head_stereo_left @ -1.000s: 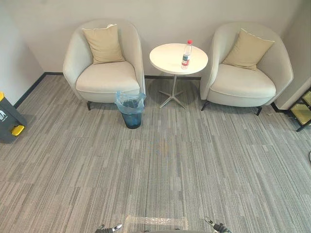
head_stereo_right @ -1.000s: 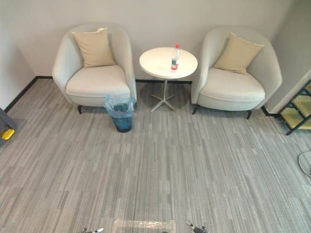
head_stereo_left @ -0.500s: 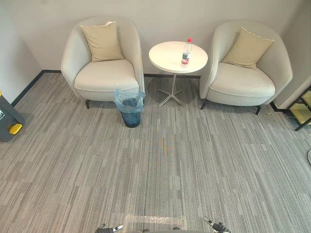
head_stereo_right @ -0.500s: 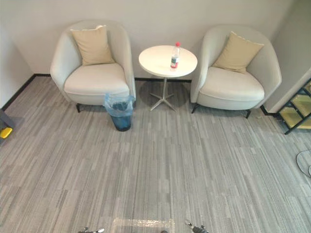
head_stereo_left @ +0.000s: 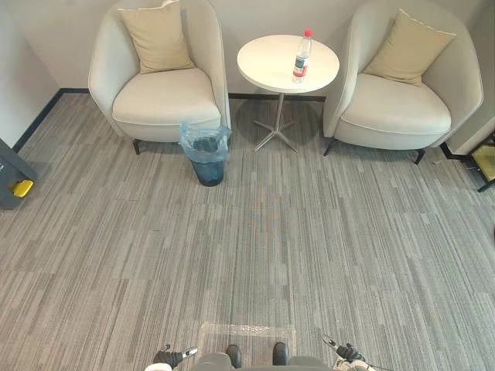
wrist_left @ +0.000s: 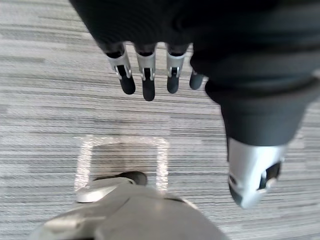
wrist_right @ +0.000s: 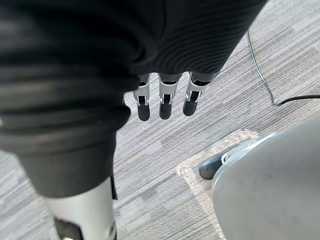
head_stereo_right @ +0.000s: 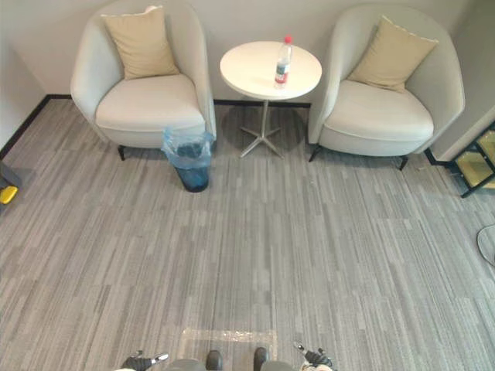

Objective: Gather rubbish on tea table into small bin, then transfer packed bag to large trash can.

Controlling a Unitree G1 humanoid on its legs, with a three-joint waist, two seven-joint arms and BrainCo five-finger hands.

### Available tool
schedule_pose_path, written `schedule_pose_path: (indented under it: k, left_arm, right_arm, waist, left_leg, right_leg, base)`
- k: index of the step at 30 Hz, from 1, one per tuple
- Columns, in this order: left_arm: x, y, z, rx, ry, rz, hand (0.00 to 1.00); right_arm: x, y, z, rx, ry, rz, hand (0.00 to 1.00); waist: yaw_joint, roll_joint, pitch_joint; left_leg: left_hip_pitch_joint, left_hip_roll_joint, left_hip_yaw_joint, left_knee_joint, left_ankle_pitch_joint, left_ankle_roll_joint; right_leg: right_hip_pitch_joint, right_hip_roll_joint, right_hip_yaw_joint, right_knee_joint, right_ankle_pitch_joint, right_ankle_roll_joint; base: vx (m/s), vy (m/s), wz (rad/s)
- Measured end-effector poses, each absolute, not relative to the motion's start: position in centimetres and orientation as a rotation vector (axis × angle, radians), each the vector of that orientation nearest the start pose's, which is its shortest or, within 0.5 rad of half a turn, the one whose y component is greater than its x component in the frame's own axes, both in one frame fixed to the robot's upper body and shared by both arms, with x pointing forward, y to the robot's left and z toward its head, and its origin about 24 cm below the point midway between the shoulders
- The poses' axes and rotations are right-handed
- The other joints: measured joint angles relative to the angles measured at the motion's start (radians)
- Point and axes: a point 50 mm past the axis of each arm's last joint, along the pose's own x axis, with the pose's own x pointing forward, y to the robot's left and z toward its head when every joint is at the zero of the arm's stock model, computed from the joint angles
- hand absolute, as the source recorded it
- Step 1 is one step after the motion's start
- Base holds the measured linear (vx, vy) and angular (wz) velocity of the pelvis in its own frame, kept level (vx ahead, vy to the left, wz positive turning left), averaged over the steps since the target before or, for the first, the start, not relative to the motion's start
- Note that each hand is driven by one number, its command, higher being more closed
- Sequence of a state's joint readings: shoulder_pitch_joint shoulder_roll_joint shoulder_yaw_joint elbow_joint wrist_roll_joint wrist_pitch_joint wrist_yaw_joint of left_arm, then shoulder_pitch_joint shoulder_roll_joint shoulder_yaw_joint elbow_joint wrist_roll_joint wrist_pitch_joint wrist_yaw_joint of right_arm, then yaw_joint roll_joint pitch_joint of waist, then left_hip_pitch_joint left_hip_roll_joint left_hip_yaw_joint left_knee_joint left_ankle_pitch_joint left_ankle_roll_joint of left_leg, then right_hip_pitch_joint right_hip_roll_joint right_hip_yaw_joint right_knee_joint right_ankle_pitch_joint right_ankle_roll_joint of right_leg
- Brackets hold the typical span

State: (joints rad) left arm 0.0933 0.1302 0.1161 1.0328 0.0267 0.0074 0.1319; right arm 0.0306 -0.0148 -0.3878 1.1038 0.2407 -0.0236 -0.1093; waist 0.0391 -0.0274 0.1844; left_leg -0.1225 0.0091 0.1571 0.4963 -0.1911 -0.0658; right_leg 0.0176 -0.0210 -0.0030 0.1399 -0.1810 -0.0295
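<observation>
- Noted a clear bottle (head_stereo_left: 302,56) with a red cap, upright on the round white surface (head_stereo_left: 267,66), right of its centre, well away from either robot hand.
- Logged the small bin (head_stereo_left: 206,161), dark and lined with a blue bag, on the carpet just beside the front corner of the left armchair (head_stereo_left: 158,100) and left of the surface's foot.
- Logged a second armchair (head_stereo_left: 402,112) on the surface's right, with a tan cushion (head_stereo_left: 158,35) leaning in the left one and another cushion (head_stereo_left: 408,48) in the right.
- Spotted a grey can (head_stereo_left: 9,176) with a yellow part at the far left by the wall, well apart from the small bin.
- Checked left robot hand (wrist_left: 146,75): hanging low over the carpet, fingers straight and slightly spread, holding nothing.
- Checked right robot hand (wrist_right: 165,100): same posture, fingers straight, empty (both well short of surface and bin).
- Marked a shiny taped rectangle (head_stereo_left: 247,334) on the carpet, low between the two hands.
</observation>
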Motion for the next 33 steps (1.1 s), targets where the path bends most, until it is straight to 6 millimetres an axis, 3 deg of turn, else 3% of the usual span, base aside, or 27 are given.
schedule_pose_path:
  k: [1, 3, 6, 7, 8, 9, 11, 13, 14, 15, 16, 17, 19, 20, 22, 24, 25, 26, 28, 29, 30, 31, 32, 33]
  left_arm:
    - [8.9, 22.0, -15.7, 0.104, 1.11, 0.332, 0.0]
    - [8.7, 21.8, -15.8, 0.067, 1.112, 0.358, 0.0]
    - [8.7, 21.6, -15.8, 0.056, 1.108, 0.361, 0.0]
    - [8.6, 21.4, -15.9, 0.051, 1.111, 0.358, 0.0]
    - [8.2, 21.2, -16.0, 0.046, 1.125, 0.356, 0.0]
    - [8.3, 21.6, -15.9, 0.063, 1.122, 0.354, 0.0]
    - [8.4, 21.7, -15.9, 0.074, 1.123, 0.346, 0.0]
    - [8.4, 21.7, -15.9, 0.073, 1.122, 0.348, 0.0]
    - [8.3, 21.8, -15.9, 0.078, 1.123, 0.345, 0.0]
    - [8.4, 21.8, -15.9, 0.08, 1.122, 0.343, 0.0]
    - [8.5, 21.9, -15.8, 0.087, 1.119, 0.342, 0.0]
    - [8.7, 21.9, -15.8, 0.086, 1.116, 0.342, 0.0]
    - [9.3, 21.6, -15.7, 0.079, 1.103, 0.335, 0.0]
    - [9.4, 21.5, -15.7, 0.075, 1.103, 0.333, 0.0]
    - [9.6, 21.5, -15.7, 0.076, 1.096, 0.33, 0.0]
    - [9.8, 21.5, -15.6, 0.077, 1.092, 0.327, 0.0]
    - [9.7, 22.1, -15.5, 0.091, 1.09, 0.335, 0.0]
    - [9.5, 20.9, -16.0, 0.061, 1.116, 0.323, 0.0]
    - [9.0, 19.6, -16.3, 0.022, 1.14, 0.316, 0.0]
    - [9.2, 19.3, -16.4, 0.013, 1.138, 0.311, 0.0]
    - [9.3, 19.1, -16.3, 0.009, 1.136, 0.31, 0.0]
    - [10.0, 19.0, -16.2, -0.006, 1.113, 0.314, 0.0]
    - [10.3, 18.8, -16.1, -0.01, 1.104, 0.313, 0.0]
    - [10.8, 18.3, -15.9, -0.027, 1.081, 0.306, 0.0]
  right_arm:
    - [9.7, -20.2, -16.2, 0.349, 1.056, -0.599, 0.0]
    - [9.9, -20.5, -16.0, 0.34, 1.044, -0.607, 0.0]
    - [10.6, -20.7, -15.8, 0.33, 1.026, -0.6, 0.0]
    - [10.8, -20.9, -15.7, 0.325, 1.017, -0.601, 0.0]
    - [10.9, -21.4, -15.6, 0.311, 1.01, -0.607, 0.0]
    - [10.5, -21.1, -15.8, 0.311, 1.027, -0.596, 0.0]
    - [10.8, -20.6, -15.8, 0.325, 1.023, -0.588, 0.0]
    - [10.8, -20.4, -15.8, 0.322, 1.021, -0.578, 0.0]
    - [11.1, -20.3, -15.6, 0.32, 1.006, -0.562, 0.0]
    - [11.2, -20.2, -15.6, 0.322, 1.005, -0.56, 0.0]
    - [11.6, -20.3, -15.4, 0.321, 0.98, -0.552, 0.0]
    - [11.7, -20.4, -15.3, 0.319, 0.968, -0.551, 0.0]
    - [11.9, -20.6, -15.1, 0.298, 0.962, -0.541, 0.0]
    - [12.0, -20.7, -15.1, 0.28, 0.961, -0.532, 0.0]
    - [12.0, -20.8, -15.1, 0.279, 0.964, -0.532, 0.0]
    - [11.8, -20.7, -15.2, 0.282, 0.972, -0.532, 0.0]
    - [10.8, -20.5, -15.6, 0.286, 1.006, -0.535, 0.0]
    - [11.3, -21.4, -15.3, 0.274, 0.99, -0.543, 0.0]
    - [11.2, -21.8, -15.4, 0.263, 0.999, -0.548, 0.0]
    - [11.1, -22.0, -15.4, 0.268, 0.999, -0.557, 0.0]
    - [11.1, -22.0, -15.4, 0.273, 1.001, -0.564, 0.0]
    - [10.8, -21.8, -15.5, 0.275, 1.012, -0.566, 0.0]
    - [10.7, -21.7, -15.6, 0.273, 1.017, -0.56, 0.0]
    - [10.9, -21.4, -15.5, 0.264, 1.014, -0.544, 0.0]
  waist:
    - [0.015, 0.007, 0.007]
    - [0.016, 0.021, 0.009]
    - [0.02, 0.028, 0.007]
    - [0.021, 0.04, 0.0]
    - [0.022, 0.062, -0.008]
    - [0.023, 0.037, -0.019]
    - [0.031, 0.03, -0.023]
    - [0.051, 0.021, -0.025]
    - [0.047, 0.016, -0.029]
    - [0.044, 0.015, -0.029]
    - [0.024, 0.013, -0.028]
    - [0.018, 0.017, -0.025]
    - [0.018, 0.028, -0.021]
    - [0.017, 0.034, -0.019]
    - [0.009, 0.032, -0.019]
    - [-0.004, 0.023, -0.023]
    - [-0.01, -0.017, -0.036]
    - [-0.003, 0.047, -0.036]
    - [-0.003, 0.078, -0.056]
    - [-0.005, 0.099, -0.061]
    - [-0.008, 0.095, -0.058]
    - [-0.011, 0.093, -0.055]
    - [-0.01, 0.077, -0.044]
    - [-0.008, 0.076, -0.034]
  left_leg:
    - [-0.077, 0.028, 0.009, 0.164, -0.007, 0.0]
    - [-0.126, 0.06, 0.031, 0.214, -0.059, 0.019]
    - [-0.174, 0.066, 0.026, 0.011, -0.04, 0.008]
    - [-0.17, 0.066, 0.018, -0.092, -0.004, -0.006]
    - [-0.147, 0.069, 0.013, -0.176, 0.094, 0.011]
    - [-0.127, 0.037, 0.042, -0.195, 0.074, 0.024]
    - [-0.111, 0.021, 0.064, -0.166, 0.021, 0.049]
    - [-0.032, 0.008, 0.121, -0.177, -0.009, 0.074]
    - [0.038, -0.005, 0.141, -0.209, -0.03, 0.083]
    - [0.051, -0.007, 0.143, -0.213, -0.035, 0.083]
    - [0.105, -0.006, 0.141, -0.22, -0.052, 0.084]
    - [0.171, -0.002, 0.142, -0.256, -0.055, 0.083]
    - [0.258, 0.015, 0.143, -0.319, -0.055, 0.083]
    - [0.306, 0.035, 0.142, -0.346, -0.055, 0.082]
    - [0.347, 0.054, 0.13, -0.351, -0.055, 0.082]
    - [0.373, 0.05, 0.092, -0.355, -0.055, 0.082]
    - [0.389, 0.016, 0.048, -0.36, -0.057, 0.079]
    - [0.415, 0.052, 0.005, -0.358, -0.058, 0.057]
    - [0.406, 0.08, -0.037, -0.323, -0.033, 0.014]
    - [0.384, 0.096, -0.056, -0.251, -0.018, -0.01]
    - [0.359, 0.106, -0.065, -0.176, -0.005, -0.03]
    - [0.282, 0.123, -0.092, 0.028, 0.052, -0.07]
    - [0.235, 0.133, -0.101, 0.136, 0.092, -0.083]
    - [0.139, 0.16, -0.098, 0.343, 0.064, -0.08]
  right_leg:
    - [0.005, 0.005, 0.022, 0.028, -0.024, -0.015]
    - [0.018, 0.0, 0.045, 0.036, -0.037, -0.023]
    - [0.02, -0.037, 0.083, 0.03, -0.061, 0.008]
    - [0.019, -0.04, 0.09, 0.03, -0.071, 0.023]
    - [0.023, -0.042, 0.099, 0.029, -0.087, 0.049]
    - [0.04, -0.07, 0.113, 0.029, -0.084, 0.069]
    - [0.023, -0.084, 0.117, 0.112, -0.097, 0.093]
    - [-0.029, -0.099, 0.15, 0.309, -0.106, 0.122]
    - [-0.125, -0.107, 0.139, 0.547, -0.062, 0.215]
    - [-0.145, -0.107, 0.136, 0.599, -0.044, 0.235]
    - [-0.211, -0.119, 0.098, 0.771, -0.014, 0.254]
    - [-0.267, -0.141, 0.023, 0.865, -0.023, 0.216]
    - [-0.319, -0.153, -0.066, 0.882, -0.054, 0.159]
    - [-0.346, -0.151, -0.123, 0.829, -0.076, 0.126]
    - [-0.378, -0.143, -0.175, 0.668, -0.072, 0.104]
    - [-0.384, -0.129, -0.18, 0.433, 0.015, 0.071]
    - [-0.372, -0.128, -0.141, 0.259, 0.182, 0.043]
    - [-0.369, -0.087, -0.148, 0.311, 0.152, 0.024]
    - [-0.363, -0.061, -0.151, 0.314, 0.088, 0.017]
    - [-0.34, -0.043, -0.159, 0.31, 0.066, 0.005]
    - [-0.316, -0.036, -0.162, 0.3, 0.055, 0.002]
    - [-0.258, -0.03, -0.17, 0.266, 0.034, 0.003]
    - [-0.227, -0.03, -0.172, 0.25, 0.025, 0.001]
    - [-0.158, -0.019, -0.179, 0.215, 0.001, -0.005]
  base:
    - [0.1, 0.002, -0.44]
    - [0.16, 0.077, -0.4]
    - [0.23, 0.183, -0.33]
    - [0.23, 0.212, -0.23]
    - [0.32, 0.241, -0.24]
    - [0.42, 0.257, -0.23]
    - [0.37, 0.168, -0.31]
    - [0.37, 0.152, -0.64]
    - [0.36, 0.146, -0.5]
    - [0.44, 0.153, -0.24]
    - [0.39, 0.076, 0.02]
    - [0.4, 0.053, -0.01]
    - [0.4, -0.016, -0.09]
    - [0.47, -0.088, 0.0]
    - [0.4, -0.14, 0.16]
    - [0.42, -0.22, 0.34]
    - [0.61, -0.315, 0.07]
    - [0.53, -0.258, -0.1]
    - [0.45, -0.212, -0.31]
    - [0.53, -0.251, -0.11]
    - [0.41, -0.212, 0.11]
    - [0.39, -0.21, 0.16]
    - [0.32, -0.175, 0.2]
    - [0.28, -0.125, 0.09]
